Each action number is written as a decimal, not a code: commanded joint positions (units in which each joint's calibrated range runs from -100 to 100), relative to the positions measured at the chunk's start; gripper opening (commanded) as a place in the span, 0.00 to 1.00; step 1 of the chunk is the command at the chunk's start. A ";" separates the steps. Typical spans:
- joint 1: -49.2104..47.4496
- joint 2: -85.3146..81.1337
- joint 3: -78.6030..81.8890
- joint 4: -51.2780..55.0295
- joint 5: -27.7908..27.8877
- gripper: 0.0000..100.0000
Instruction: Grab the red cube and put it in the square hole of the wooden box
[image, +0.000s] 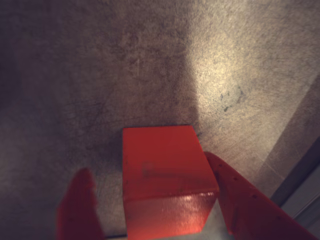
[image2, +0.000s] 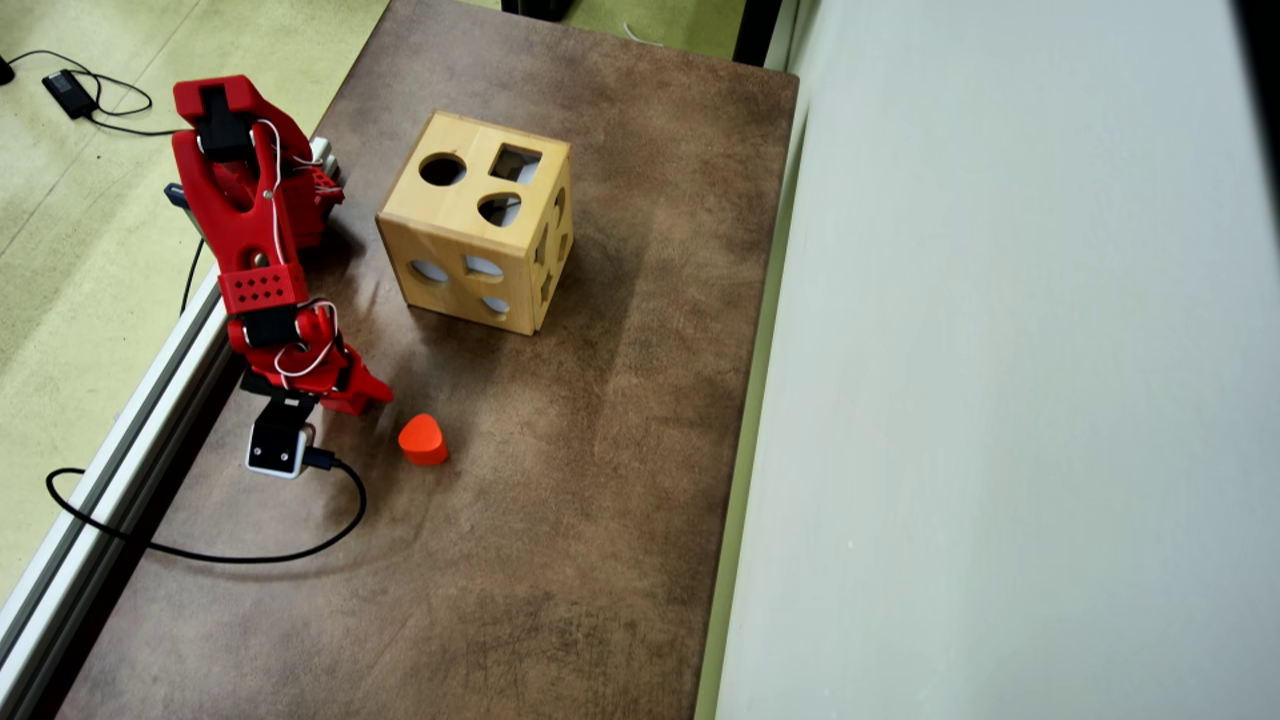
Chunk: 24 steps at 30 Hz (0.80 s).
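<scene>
Wrist view: red cube (image: 167, 177) sits between the two red fingers of the gripper (image: 155, 210), left finger (image: 77, 207) blurred and a little apart from the cube's left face, right finger (image: 245, 200) right against the cube's right edge. Jaws stand about a cube-width apart; can't tell from this whether they actually clamp it or just bracket it, and can't tell if the cube is off the table or resting on it. Cube top face looks flat and matte, near face is glossy with a highlight. Below it is the brown mottled table top (image: 125, 65), bright light patch upper right. Overhead view: red arm (image2: 255, 230) reaches along the left edge of the table (image2: 560, 560), gripper end (image2: 345, 390) pointing down near the left edge; the cube itself is hidden under the arm here. White camera module (image2: 278, 445) with a black cable (image2: 240, 550) hangs off the wrist. Orange-red heart-like block (image2: 422, 440) lies on the table just beside the gripper, to its right in this view, not touching. Wooden box (image2: 480, 235) stands well apart, further up the table, rotated a bit. Its top face has a round hole (image2: 442, 169), the square hole (image2: 515, 163) and a rounded teardrop hole (image2: 499, 209); more cut-outs on both visible side faces. Square hole is on the top face's far right corner in this view.
</scene>
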 joint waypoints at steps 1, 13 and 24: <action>-0.35 -0.41 -0.64 -0.18 0.10 0.22; -0.28 -1.51 -0.28 0.87 -0.24 0.02; 0.39 -16.63 -1.00 15.26 -0.39 0.02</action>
